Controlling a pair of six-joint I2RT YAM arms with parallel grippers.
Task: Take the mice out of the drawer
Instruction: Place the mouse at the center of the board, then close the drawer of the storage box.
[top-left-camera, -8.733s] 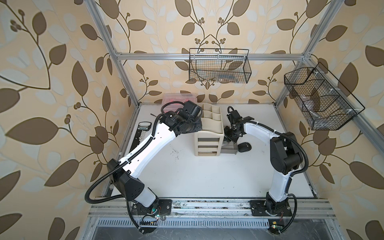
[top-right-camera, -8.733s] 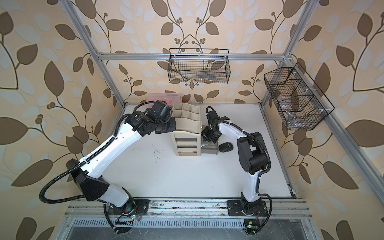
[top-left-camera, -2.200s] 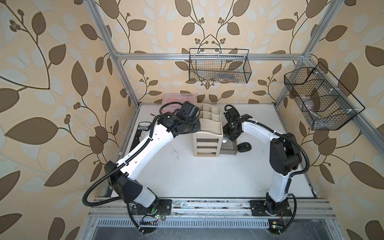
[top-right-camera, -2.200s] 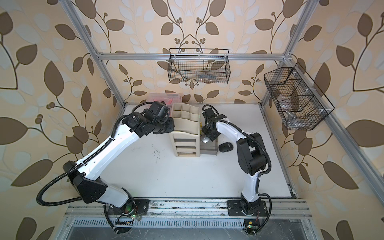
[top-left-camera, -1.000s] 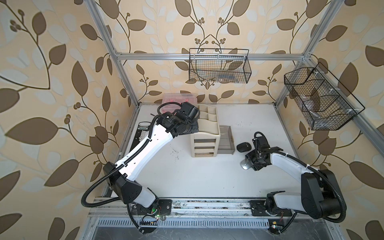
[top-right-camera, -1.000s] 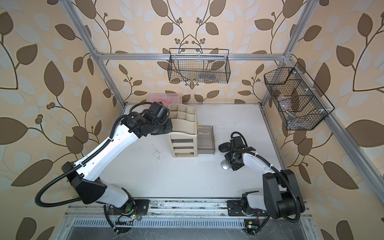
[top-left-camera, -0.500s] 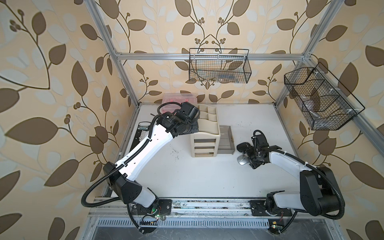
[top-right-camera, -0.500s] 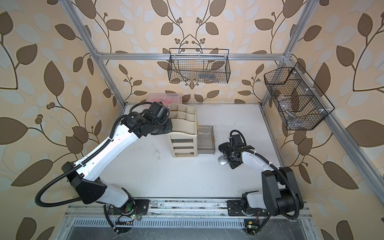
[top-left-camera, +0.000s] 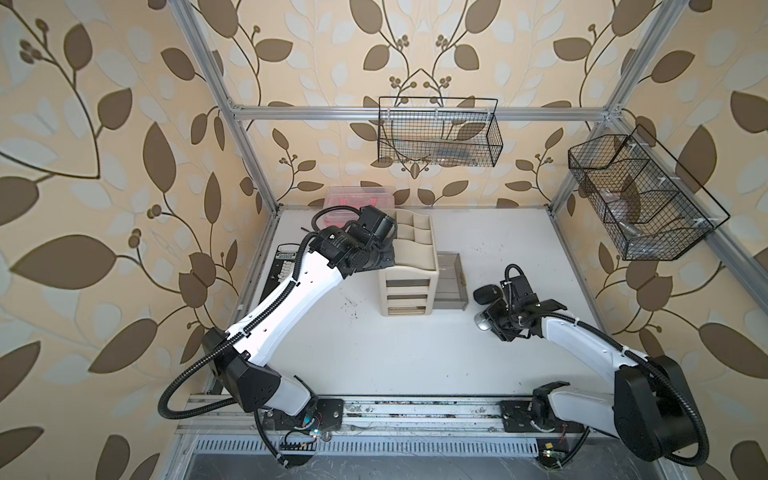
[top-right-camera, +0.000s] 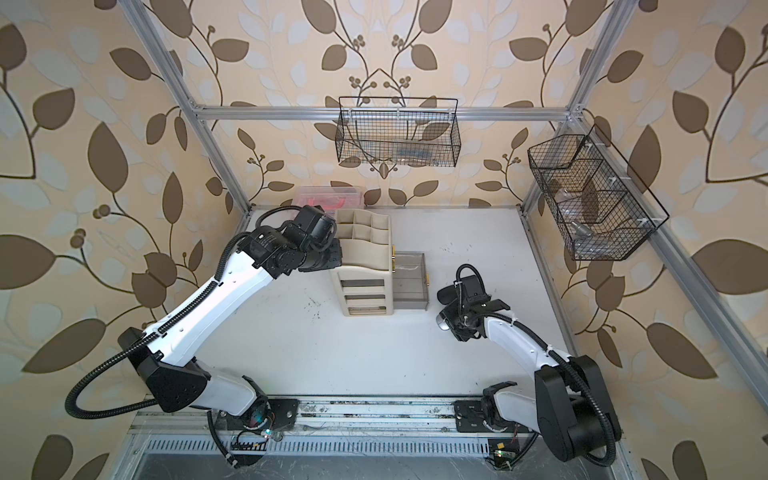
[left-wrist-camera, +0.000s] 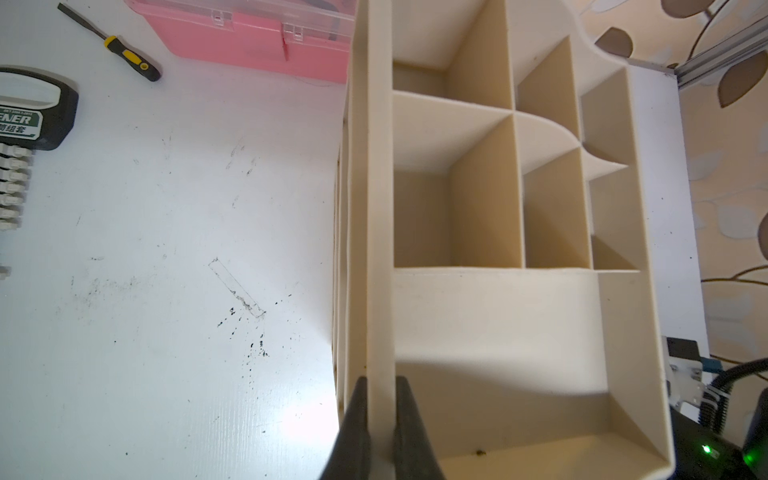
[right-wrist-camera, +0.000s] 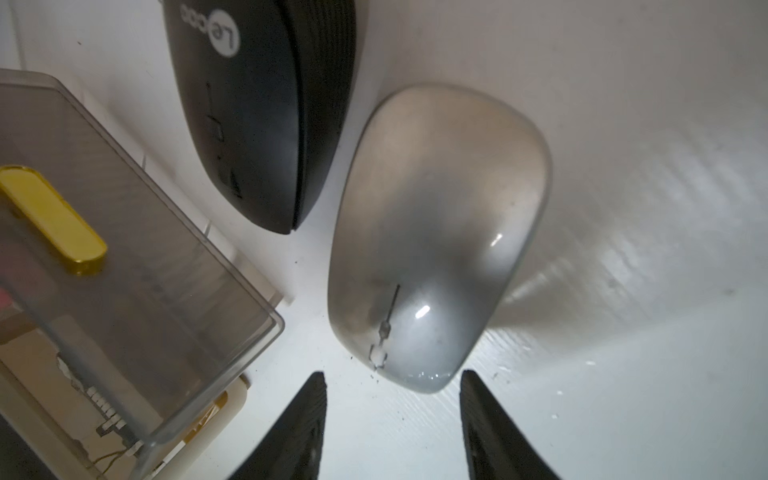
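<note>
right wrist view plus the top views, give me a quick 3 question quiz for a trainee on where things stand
1. True or false: the silver-grey mouse lies on the white table, outside the open drawer.
2. The left hand is shut on: A) the beige organiser, at its side wall; B) the drawer's front; C) a mouse.
3. How many mice show on the table, and in which colours?

Key
1. True.
2. A.
3. Two: the silver-grey mouse and a black mouse, side by side near the drawer.
</note>
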